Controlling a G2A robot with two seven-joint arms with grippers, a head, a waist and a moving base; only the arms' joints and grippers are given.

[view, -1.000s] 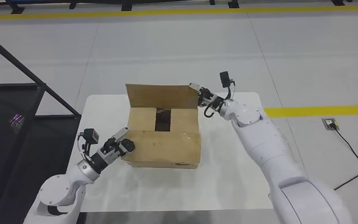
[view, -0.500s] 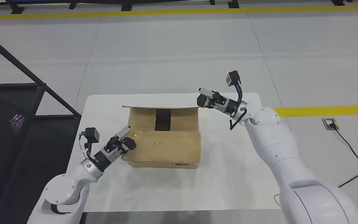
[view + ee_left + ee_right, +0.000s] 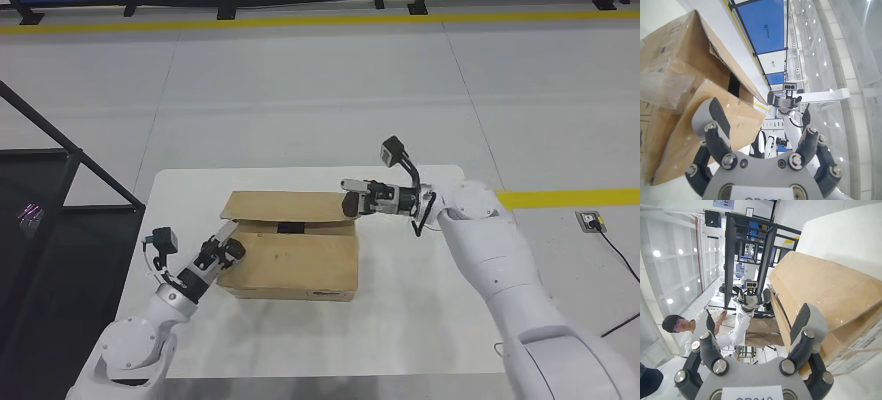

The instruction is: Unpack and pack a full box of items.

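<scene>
While the cardboard box sits in the middle of the white surface, the step in hand looks like the closing of its top, so the packing half of the job seems nearly done. Its far flap lies folded almost flat over the opening, and only a narrow dark slit shows between it and the near flap. The right tool is at the far flap's right-hand end, jaws spread and grasping nothing, with one finger lying along the flap's upper face. The left tool is at the box's near left corner, likewise spread and empty; in its wrist view one finger is up against a flap edge, though contact cannot be confirmed. What is inside the box is hidden. The next move probably calls for the right tool to press the far flap fully level, while the left steadies the corner so the box does not slide across the surface.
</scene>
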